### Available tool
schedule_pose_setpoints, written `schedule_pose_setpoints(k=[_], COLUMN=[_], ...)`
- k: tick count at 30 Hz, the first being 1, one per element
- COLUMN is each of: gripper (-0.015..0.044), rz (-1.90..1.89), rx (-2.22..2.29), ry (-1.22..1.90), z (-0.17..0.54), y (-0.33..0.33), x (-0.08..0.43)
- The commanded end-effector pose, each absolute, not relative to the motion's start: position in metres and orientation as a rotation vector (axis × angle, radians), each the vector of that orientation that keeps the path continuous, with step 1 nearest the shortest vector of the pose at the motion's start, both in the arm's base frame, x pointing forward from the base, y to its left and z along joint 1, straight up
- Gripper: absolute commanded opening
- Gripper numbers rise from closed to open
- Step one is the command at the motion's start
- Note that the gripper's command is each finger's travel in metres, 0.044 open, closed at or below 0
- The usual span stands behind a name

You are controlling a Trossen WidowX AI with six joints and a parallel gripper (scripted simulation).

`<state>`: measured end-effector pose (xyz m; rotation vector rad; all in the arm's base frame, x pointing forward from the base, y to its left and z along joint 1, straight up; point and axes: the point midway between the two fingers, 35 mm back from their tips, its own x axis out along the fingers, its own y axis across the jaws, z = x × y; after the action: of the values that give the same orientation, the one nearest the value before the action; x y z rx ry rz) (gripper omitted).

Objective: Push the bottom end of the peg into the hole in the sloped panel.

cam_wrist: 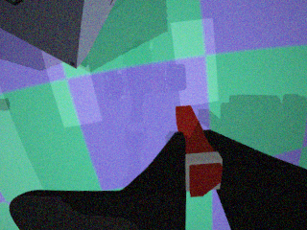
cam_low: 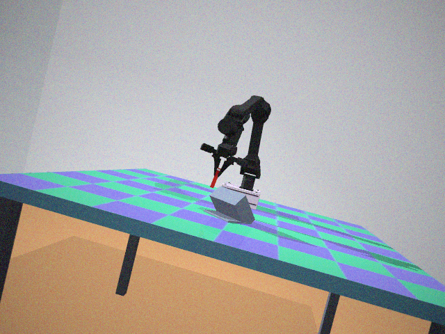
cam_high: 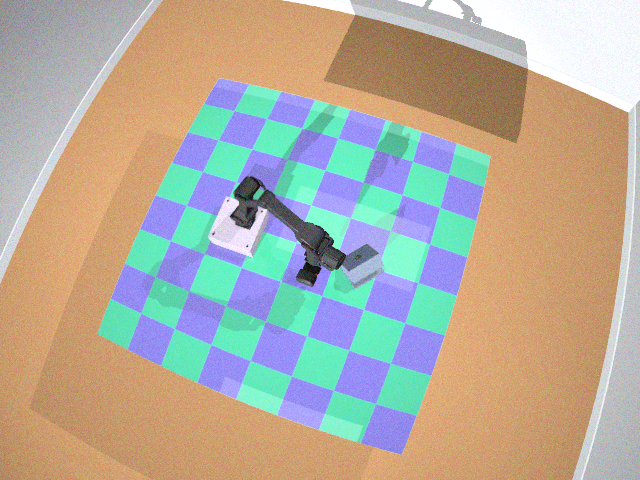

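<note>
A red peg [cam_low: 214, 181] [cam_wrist: 205, 178] with flat sides and a light band near its top is held between the fingers, leaning slightly, with its bottom end above the table. My gripper [cam_low: 217, 172] [cam_wrist: 194, 134] is shut on the peg. In the top view the arm hides the peg and fingertips. The grey block with the sloped panel [cam_high: 368, 272] [cam_low: 229, 204] [cam_wrist: 43, 29] stands close beside the gripper. The dark hole [cam_high: 357, 256] shows in its darker face in the top view. The wrist view shows only the block's corner and part of the hole [cam_wrist: 14, 1] at the top left edge.
The arm's pale base plate [cam_high: 227, 236] [cam_low: 256, 202] stands behind the block as the exterior camera sees it. The checkered table top [cam_high: 330, 356] [cam_low: 136, 211] carries shadows of the arm. The arm's forearm passes over the table close to the block.
</note>
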<state>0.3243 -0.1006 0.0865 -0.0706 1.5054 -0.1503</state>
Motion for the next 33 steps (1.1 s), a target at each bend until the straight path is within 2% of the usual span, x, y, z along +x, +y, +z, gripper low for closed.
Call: schedule_pose_setpoints(k=[1,33], gripper=[0.0000,0.0000], rz=[-0.174,-0.348], rx=[-0.074,-0.066], ry=[1.501,1.394], z=[0.085,0.084], y=[-0.097,-0.064], x=[0.325,0.341])
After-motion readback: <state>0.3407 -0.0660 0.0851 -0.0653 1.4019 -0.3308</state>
